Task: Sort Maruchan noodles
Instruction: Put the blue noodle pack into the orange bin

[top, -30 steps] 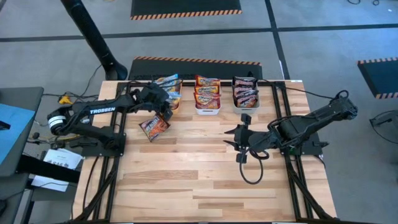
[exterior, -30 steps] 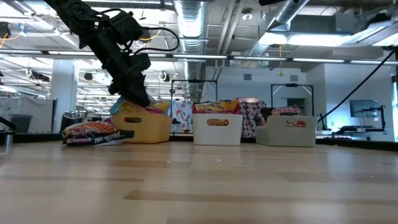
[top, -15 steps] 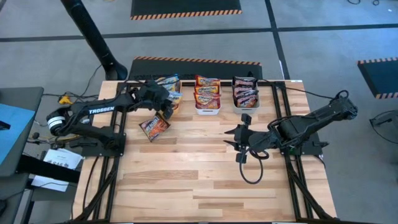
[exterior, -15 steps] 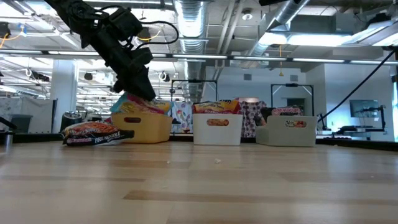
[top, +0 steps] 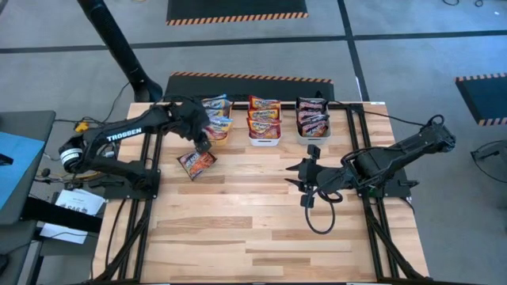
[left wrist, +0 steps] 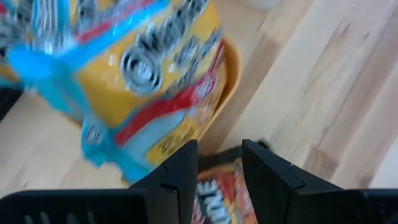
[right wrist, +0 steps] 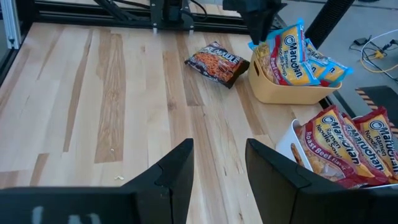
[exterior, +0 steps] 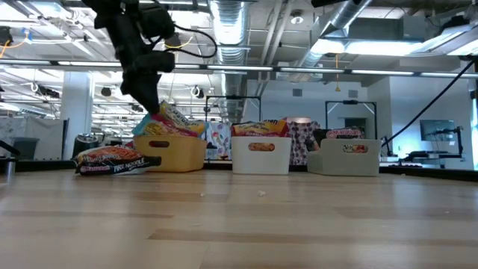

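Note:
My left gripper [top: 202,145] [exterior: 149,103] hangs open over the near-left rim of the orange bin [top: 220,136] and holds nothing; its fingers [left wrist: 219,155] frame the table below. Yellow-and-blue packets [left wrist: 143,81] fill that bin, and the top one [exterior: 175,119] leans tilted on the pile. One dark red-black packet [top: 196,162] [right wrist: 214,62] lies flat on the table just near of the bin. The white bin [top: 264,141] holds red-orange packets, the grey bin [top: 313,136] dark ones. My right gripper [top: 295,174] [right wrist: 219,155] waits open at mid-table.
The three bins stand in a row along the table's far edge. A black cable loop [top: 317,215] hangs over the wood from the right arm. Bare wood stretches from the loose packet toward the near edge [top: 253,269].
My left gripper has risen from the top of the orange bin's pile and drawn back toward the table's left edge. A yellow-and-blue packet that lay under it now stands tilted on top of the pile.

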Controlling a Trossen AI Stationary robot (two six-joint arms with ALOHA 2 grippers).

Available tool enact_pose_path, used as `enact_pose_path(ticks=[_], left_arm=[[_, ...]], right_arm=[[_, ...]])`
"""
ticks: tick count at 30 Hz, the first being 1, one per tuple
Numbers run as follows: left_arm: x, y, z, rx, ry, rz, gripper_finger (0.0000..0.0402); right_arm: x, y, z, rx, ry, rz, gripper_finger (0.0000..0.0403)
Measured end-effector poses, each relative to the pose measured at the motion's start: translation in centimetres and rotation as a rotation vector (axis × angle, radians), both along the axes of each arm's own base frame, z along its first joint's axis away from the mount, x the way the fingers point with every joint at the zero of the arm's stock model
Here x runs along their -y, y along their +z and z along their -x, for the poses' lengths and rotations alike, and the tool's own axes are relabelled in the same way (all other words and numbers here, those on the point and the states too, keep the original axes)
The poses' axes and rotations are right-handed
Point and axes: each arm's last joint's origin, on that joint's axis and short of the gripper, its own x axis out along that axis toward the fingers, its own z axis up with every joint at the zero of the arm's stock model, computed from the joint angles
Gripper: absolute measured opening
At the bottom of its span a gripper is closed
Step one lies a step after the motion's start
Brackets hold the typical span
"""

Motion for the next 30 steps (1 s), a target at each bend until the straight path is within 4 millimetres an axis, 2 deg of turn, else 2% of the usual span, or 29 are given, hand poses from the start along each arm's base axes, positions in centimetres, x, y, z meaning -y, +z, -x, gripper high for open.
enact_pose_path(ticks=[12, 21, 25, 30], left_arm=[[-1.5, -1.3, 0.8, -0.103, 0.098, 0.021, 0.011], [-3.0, -3.9, -0.7, -0.164, 0.108, 0.06, 0.011], [-3.6, -4.4, -1.3, -0.137, 0.108, 0.053, 0.011], [-3.8, -4.6, -1.2, -0.13, 0.111, 0.077, 0.011]], right_arm=[[0.0, 0.0, 0.0, 0.001, 0.001, -0.001, 0.0168], [0.0, 0.0, 0.0, -0.003, 0.002, 0.002, 0.0168], [0.0, 0.0, 0.0, -0.005, 0.002, 0.003, 0.0168], [0.0, -0.1, 0.0, -0.006, 0.002, 0.004, 0.0168]])
